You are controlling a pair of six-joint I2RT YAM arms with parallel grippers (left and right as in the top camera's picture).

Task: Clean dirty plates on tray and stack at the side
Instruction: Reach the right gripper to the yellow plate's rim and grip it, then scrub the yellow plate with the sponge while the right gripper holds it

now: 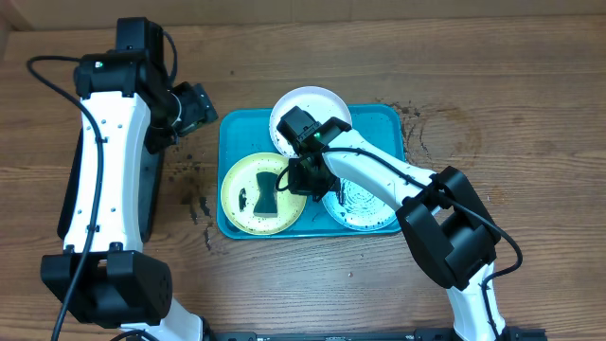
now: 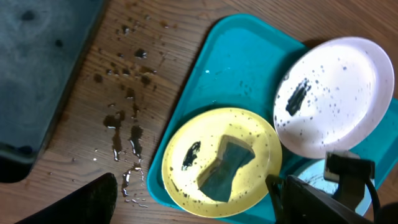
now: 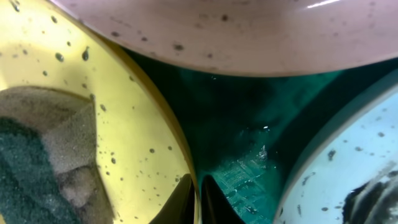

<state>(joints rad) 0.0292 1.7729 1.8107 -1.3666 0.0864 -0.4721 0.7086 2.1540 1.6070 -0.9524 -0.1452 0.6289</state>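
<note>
R gripper (image 3: 199, 202): tips nearly closed over rim of yellow plate (image 1: 239, 176), looks pinched, prob. to steady it for scrubbing. Sponge (image 1: 266, 190) lies on it. Teal-rimmed plate (image 1: 365, 214) and white plate (image 1: 317, 104) sit in tray (image 1: 237, 128), both specked. L gripper (image 1: 194, 106) wide open, empty, moving off-tray.

Even overhead light, soft shadows, glare on white plate (image 2: 329, 93), right wrist close-up dim, perhaps slightly blurred.

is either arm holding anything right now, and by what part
The right gripper seems to pinch the yellow plate by its rim, one finger on each side. The left gripper holds nothing.
</note>
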